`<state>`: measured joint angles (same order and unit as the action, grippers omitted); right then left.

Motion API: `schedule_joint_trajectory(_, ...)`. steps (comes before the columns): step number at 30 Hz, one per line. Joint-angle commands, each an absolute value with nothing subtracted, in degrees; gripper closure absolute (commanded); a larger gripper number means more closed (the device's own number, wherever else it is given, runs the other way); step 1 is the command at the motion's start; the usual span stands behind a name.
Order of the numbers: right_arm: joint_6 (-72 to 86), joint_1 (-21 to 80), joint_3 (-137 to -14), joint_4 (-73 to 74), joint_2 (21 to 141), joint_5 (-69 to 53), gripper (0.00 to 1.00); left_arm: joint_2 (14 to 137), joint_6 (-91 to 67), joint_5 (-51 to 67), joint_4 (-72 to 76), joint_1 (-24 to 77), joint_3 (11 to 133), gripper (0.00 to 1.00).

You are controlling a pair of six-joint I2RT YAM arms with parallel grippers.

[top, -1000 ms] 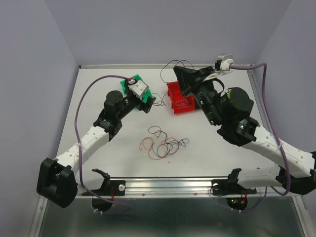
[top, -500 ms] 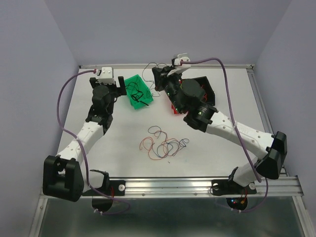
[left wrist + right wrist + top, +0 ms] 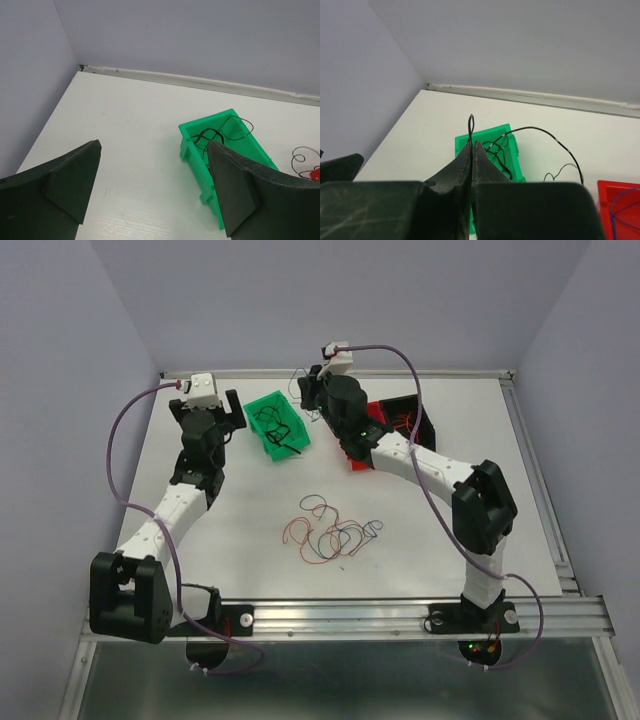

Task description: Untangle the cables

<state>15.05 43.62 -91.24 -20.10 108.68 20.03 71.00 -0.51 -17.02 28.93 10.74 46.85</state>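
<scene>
Three bins are set at the far side of the bench (image 3: 230,530): a green bin (image 3: 262,400) holding a few black cables (image 3: 283,435), a red bin (image 3: 358,460) partly hidden behind the right arm, and a black bin. The right gripper (image 3: 471,147) is pressed together on a thin black cable (image 3: 471,132) just beside the green bin. The left gripper (image 3: 150,185) is held wide apart, with nothing between its fingers. Several red, orange, black and blue cables (image 3: 335,533) are seen tangled mid-bench.
</scene>
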Motion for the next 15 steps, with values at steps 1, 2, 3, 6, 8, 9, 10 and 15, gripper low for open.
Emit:
schedule_joint_trajectory(1, 15.7, 44.1, -100.5, -23.6, 112.1, 18.0, 1.00, 69.0, -0.3, -19.2, 32.4, 10.0, 49.0, 0.01)
schedule_joint_trajectory(2, 15.7, 43.9, -101.8, -23.6, 113.2, 17.8, 0.99, 69.3, -0.3, -19.2, 32.5, 9.8, 49.0, 0.01)
schedule_joint_trajectory(3, 15.7, 43.9, -103.8, -23.5, 114.2, 17.8, 0.99, 69.4, -0.4, -19.1, 32.5, 9.8, 49.0, 0.01)
schedule_joint_trajectory(6, 15.3, 43.8, -107.6, -23.3, 117.7, 18.3, 0.99, 69.7, -0.3, -19.0, 32.6, 9.3, 49.2, 0.01)
schedule_joint_trajectory(8, 15.1, 43.7, -109.1, -23.3, 119.7, 18.0, 1.00, 69.6, -0.3, -18.8, 32.7, 9.1, 49.1, 0.01)
schedule_joint_trajectory(9, 15.0, 43.7, -109.9, -23.2, 120.3, 17.8, 0.99, 69.6, -0.3, -18.8, 32.8, 9.0, 49.1, 0.01)
schedule_joint_trajectory(10, 15.1, 43.7, -110.4, -23.2, 120.8, 17.5, 0.99, 69.6, -0.3, -18.8, 32.7, 9.0, 49.1, 0.01)
schedule_joint_trajectory(15, 16.3, 43.7, -111.9, -23.2, 124.0, 16.3, 1.00, 69.7, -0.3, -18.5, 32.9, 8.4, 49.2, 0.01)
